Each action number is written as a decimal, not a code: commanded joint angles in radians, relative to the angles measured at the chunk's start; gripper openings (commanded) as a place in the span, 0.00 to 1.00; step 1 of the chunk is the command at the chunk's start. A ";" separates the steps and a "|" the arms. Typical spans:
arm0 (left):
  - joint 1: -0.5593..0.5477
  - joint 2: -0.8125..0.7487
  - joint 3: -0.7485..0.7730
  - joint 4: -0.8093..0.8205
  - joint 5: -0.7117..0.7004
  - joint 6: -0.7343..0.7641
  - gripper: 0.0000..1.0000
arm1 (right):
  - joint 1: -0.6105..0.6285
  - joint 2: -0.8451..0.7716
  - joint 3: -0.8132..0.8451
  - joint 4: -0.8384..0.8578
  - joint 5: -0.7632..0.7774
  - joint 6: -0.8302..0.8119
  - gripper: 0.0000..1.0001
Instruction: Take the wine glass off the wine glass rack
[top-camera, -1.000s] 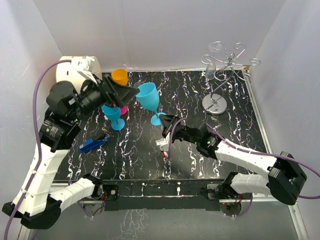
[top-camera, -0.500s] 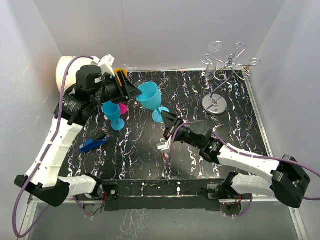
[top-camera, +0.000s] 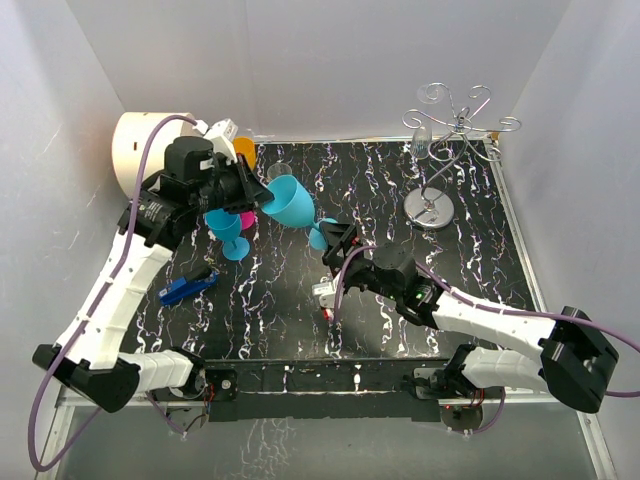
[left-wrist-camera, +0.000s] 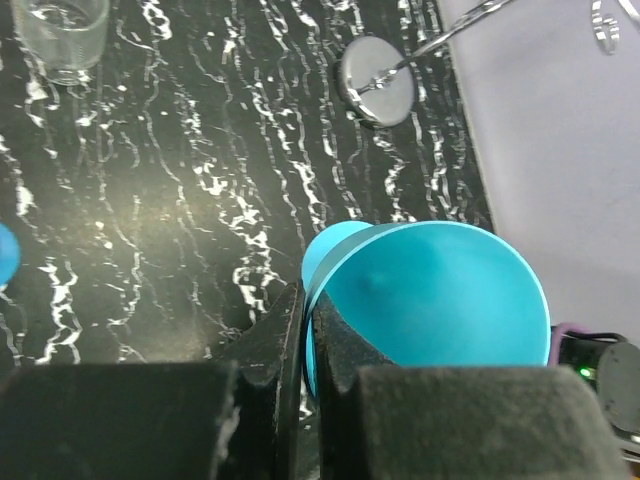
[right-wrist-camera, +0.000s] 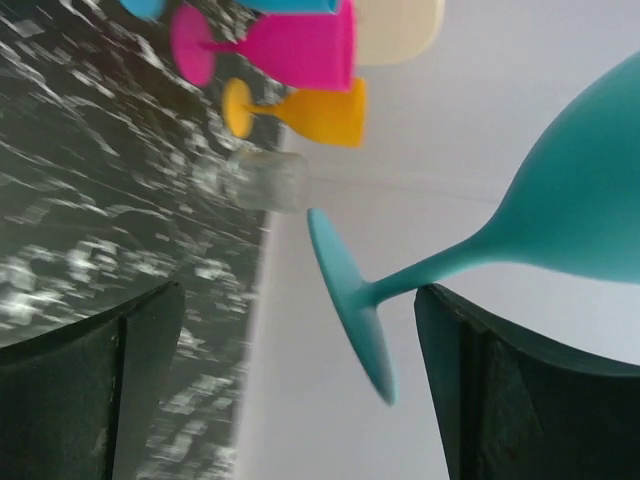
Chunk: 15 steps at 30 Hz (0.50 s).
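The teal wine glass (top-camera: 290, 202) is hanging in the air well to the left of the wine glass rack (top-camera: 455, 125) and nearer the arms than its disc base (top-camera: 428, 208), touching none of the wire. The left gripper (left-wrist-camera: 305, 340) is clenching the glass by the rim, one finger inside the bowl and one outside, on the side of the bowl facing away from the rack. The glass is lying tilted, close to level. Its long axis is running from that rim toward the rack side, so the foot (right-wrist-camera: 352, 305) is pointing rackward and a little toward the arms. The right gripper (top-camera: 335, 243) is sitting at that foot end, between the glass and the rack, and is the nearer of the two to the stem. Its fingers are standing wide apart and holding nothing. The stem and foot are showing in the gap in its wrist view, though I cannot tell whether they are lying between the fingers or beyond them. By my judgement the glass is already off the rack, and the handover is already made, the right gripper having just let go and left it to the left gripper.
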 joint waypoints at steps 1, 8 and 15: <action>-0.006 0.018 -0.011 0.040 -0.153 0.118 0.00 | 0.009 -0.036 0.021 -0.105 -0.106 0.393 0.98; 0.001 0.089 -0.082 0.154 -0.303 0.237 0.00 | 0.009 -0.018 0.029 -0.127 0.045 1.127 0.98; 0.053 0.162 -0.144 0.275 -0.262 0.214 0.00 | 0.007 -0.024 0.050 -0.221 0.288 1.495 0.98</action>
